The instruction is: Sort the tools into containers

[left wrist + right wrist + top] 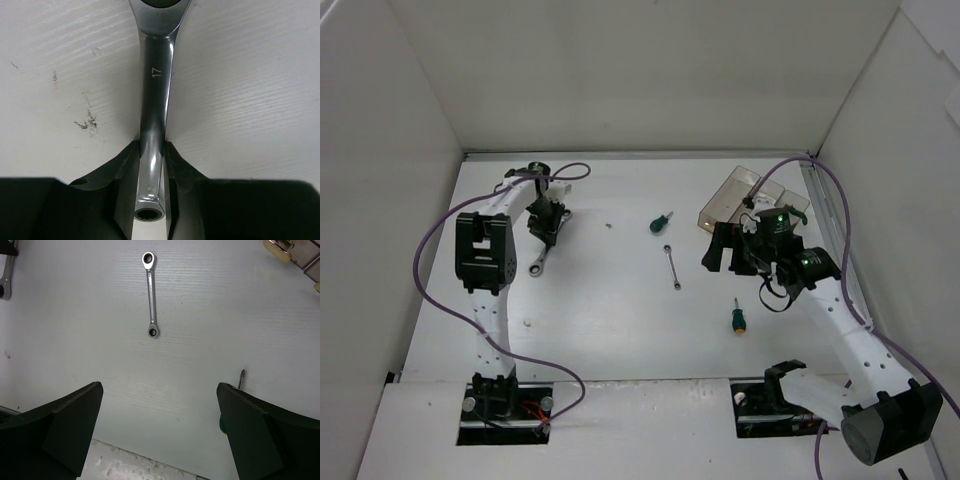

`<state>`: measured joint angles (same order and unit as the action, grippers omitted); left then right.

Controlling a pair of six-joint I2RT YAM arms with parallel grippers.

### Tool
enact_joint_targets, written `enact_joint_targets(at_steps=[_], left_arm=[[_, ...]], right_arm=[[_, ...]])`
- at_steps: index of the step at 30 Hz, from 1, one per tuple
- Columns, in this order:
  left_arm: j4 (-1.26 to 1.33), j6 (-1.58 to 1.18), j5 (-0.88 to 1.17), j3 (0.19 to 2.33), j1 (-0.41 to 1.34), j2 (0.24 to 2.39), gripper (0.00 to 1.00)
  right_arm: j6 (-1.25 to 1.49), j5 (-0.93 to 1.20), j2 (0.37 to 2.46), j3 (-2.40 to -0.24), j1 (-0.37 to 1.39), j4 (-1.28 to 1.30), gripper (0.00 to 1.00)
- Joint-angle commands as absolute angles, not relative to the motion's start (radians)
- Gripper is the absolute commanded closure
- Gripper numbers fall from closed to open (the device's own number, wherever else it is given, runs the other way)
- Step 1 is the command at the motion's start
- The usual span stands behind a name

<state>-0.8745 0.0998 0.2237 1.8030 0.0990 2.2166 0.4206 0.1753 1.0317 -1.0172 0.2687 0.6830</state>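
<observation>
- On the far left of the table [610,330], my left gripper [549,232] is clenched on the first wrench [156,100]. Both fingers [122,165] press the shaft near its middle, and the stamped 17 faces the wrist camera. I cannot tell whether the wrench has cleared the surface.
- Judging by that grip, the step in hand is picking up this wrench. The next move calls for a clean lift and a short carry. The grip sits near the middle, so I would watch for the free ends swinging.
- Nearer the middle, the upper screwdriver [661,222] lies alone. Just below it is the second wrench [672,266], well apart from both grippers.
- Right of centre, the lower screwdriver [736,318] rests close to my right arm. Its tip shows beside the right finger in the wrist view.
- My right gripper [159,385] hangs released, jaws wide, with nothing between them. It looks down towards the second wrench, which I judge a sensible target for it.
- At the far right rear, the containers [730,195] stand partly behind the right arm. I cannot make out what lies inside, and no pliers show clearly. With four tools out on the table, I judge the sort to be only partly done.
</observation>
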Motion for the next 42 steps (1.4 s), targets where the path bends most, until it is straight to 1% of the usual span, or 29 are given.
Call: enact_joint_targets(at_steps=[1,7,11,12,19,25,28,31,32,34,35,37,38,42], left_arm=[[-0.867,0.054,0.262,1.810,0.129,2.106,1.00],[-0.844,0.020,0.293,1.801,0.138,2.060,1.00],[-0.835,0.020,0.278,1.796,0.158,2.023,1.00],[-0.834,-0.015,0.281,1.798,0.169,2.020,1.00],[-0.819,-0.061,0.357,1.802,0.212,1.968,1.00],[-0.760,-0.142,0.445,1.761,0.244,1.890,1.00],[-0.710,-0.181,0.506,1.732,0.256,1.841,1.00],[-0.666,-0.238,0.532,1.710,0.276,1.787,1.00],[-0.654,-0.267,0.538,1.695,0.288,1.775,1.00],[-0.615,-0.304,0.563,1.681,0.302,1.743,1.00],[-0.594,-0.336,0.578,1.655,0.317,1.717,1.00],[-0.560,-0.374,0.591,1.640,0.331,1.689,1.00],[-0.542,-0.391,0.597,1.616,0.331,1.672,1.00],[-0.466,-0.472,0.634,1.565,0.366,1.600,1.00]], right_arm=[[0.420,0.201,1.045,-1.068,0.282,0.627,0.02],[0.431,0.193,1.072,-1.094,0.301,0.624,0.02],[0.446,0.192,1.086,-1.111,0.316,0.615,0.02],[0.451,0.189,1.091,-1.112,0.327,0.609,0.02],[0.501,0.202,1.121,-1.124,0.377,0.560,0.04],[0.572,0.213,1.161,-1.144,0.425,0.450,0.08],[0.578,0.222,1.203,-1.176,0.452,0.408,0.13],[0.587,0.206,1.238,-1.199,0.486,0.355,0.20],[0.592,0.204,1.244,-1.206,0.497,0.345,0.26],[0.600,0.212,1.262,-1.219,0.505,0.312,0.32],[0.609,0.213,1.273,-1.227,0.517,0.283,0.40],[0.620,0.213,1.276,-1.232,0.520,0.269,0.41],[0.621,0.219,1.284,-1.233,0.526,0.241,0.44],[0.627,0.224,1.305,-1.252,0.548,0.186,0.45]])
